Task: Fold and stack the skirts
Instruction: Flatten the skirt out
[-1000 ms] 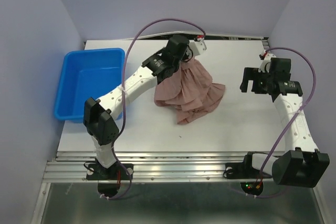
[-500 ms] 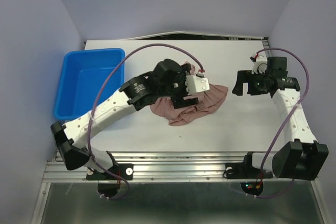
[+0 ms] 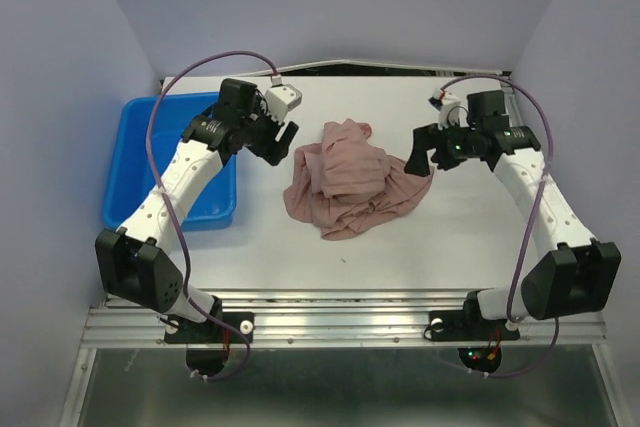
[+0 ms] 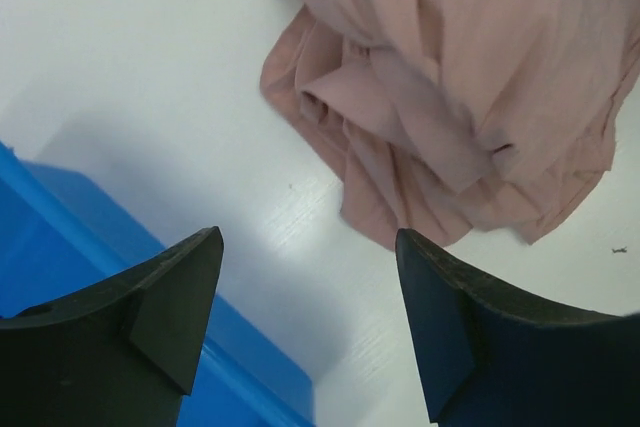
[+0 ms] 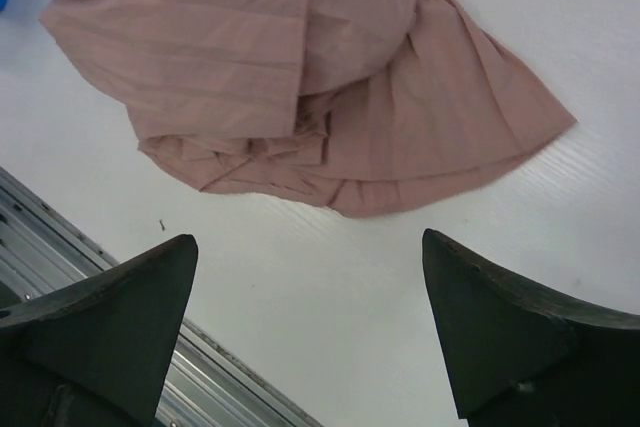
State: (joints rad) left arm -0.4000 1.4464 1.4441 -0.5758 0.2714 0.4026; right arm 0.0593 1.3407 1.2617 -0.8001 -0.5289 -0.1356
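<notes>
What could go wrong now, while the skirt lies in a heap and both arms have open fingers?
1. The skirt lies crumpled, its folds overlapping. The right fingers, open beside its edge, might pinch several layers, so it would lift as a bunch instead of spreading.
2. The left fingers, open and empty, hang between the heap and the blue bin. A low swing back could knock the bin's wall.

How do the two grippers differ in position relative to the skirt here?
The left gripper is left of the skirt, by the blue bin; the right gripper is right of it, far from the bin. The left gripper stands clear of the cloth; the right gripper hangs at its hem. Both are open and empty.
</notes>
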